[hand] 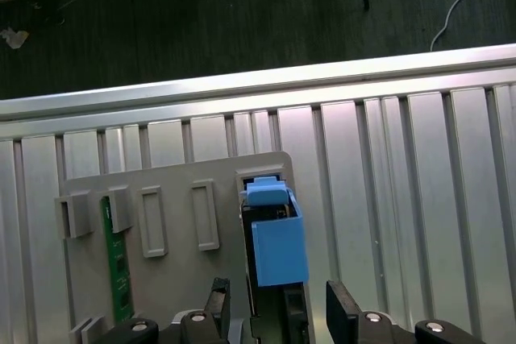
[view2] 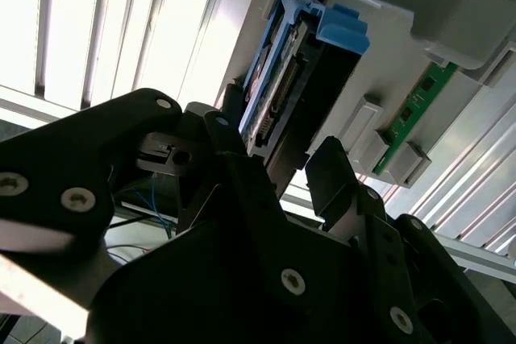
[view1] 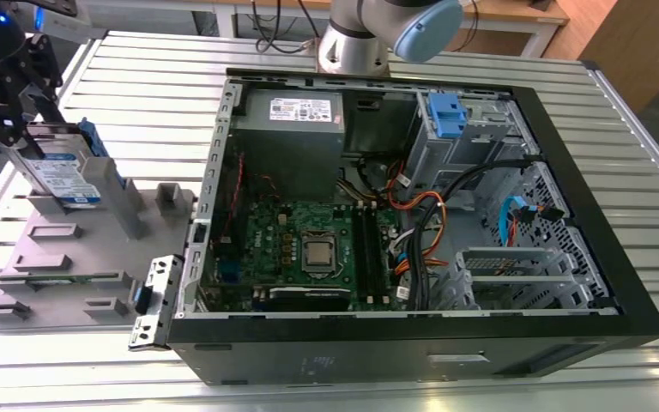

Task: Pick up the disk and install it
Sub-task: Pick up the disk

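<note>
The disk [view1: 64, 176] stands on edge in a slot of the grey holder plate [view1: 72, 257] at the exterior view's left. It is silver with a white-and-blue label and a blue carrier frame [hand: 278, 243]. My gripper [view1: 34, 129] hangs over its upper end. In both wrist views the black fingers [hand: 345, 312] stand on either side of the disk [view2: 274, 94] with a gap on each side. The gripper [hand: 278, 308] is open around the disk and not closed on it.
The open computer case [view1: 559, 283] lies on the slatted metal table [view1: 147, 77], with a motherboard [view1: 306, 249], cables and a drive cage holding a blue bracket [view1: 444, 116]. A green memory stick [hand: 119, 259] stands in another slot of the holder plate.
</note>
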Tool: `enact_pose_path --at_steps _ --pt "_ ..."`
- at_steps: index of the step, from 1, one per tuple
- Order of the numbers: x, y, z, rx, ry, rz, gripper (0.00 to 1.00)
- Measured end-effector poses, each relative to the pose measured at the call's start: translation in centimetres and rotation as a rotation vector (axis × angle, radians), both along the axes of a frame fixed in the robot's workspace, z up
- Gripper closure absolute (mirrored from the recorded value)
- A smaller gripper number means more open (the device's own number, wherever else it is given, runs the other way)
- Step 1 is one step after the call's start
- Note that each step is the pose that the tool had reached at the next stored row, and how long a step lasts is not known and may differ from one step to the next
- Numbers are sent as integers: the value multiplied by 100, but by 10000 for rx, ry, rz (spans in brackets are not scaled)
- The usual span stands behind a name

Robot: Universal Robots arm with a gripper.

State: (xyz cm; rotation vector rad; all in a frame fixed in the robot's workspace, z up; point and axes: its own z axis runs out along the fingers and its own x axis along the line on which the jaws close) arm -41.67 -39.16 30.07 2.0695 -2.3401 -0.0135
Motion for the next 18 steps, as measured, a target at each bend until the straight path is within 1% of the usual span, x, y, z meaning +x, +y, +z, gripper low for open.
enact_pose_path --at_steps 8,10,11,18 --pt "0 0 4 -1 1 0 42" --pt "0 0 5 -1 1 0 43" --pt "0 0 5 0 1 0 50" --pt "0 0 8 -1 2 0 50"
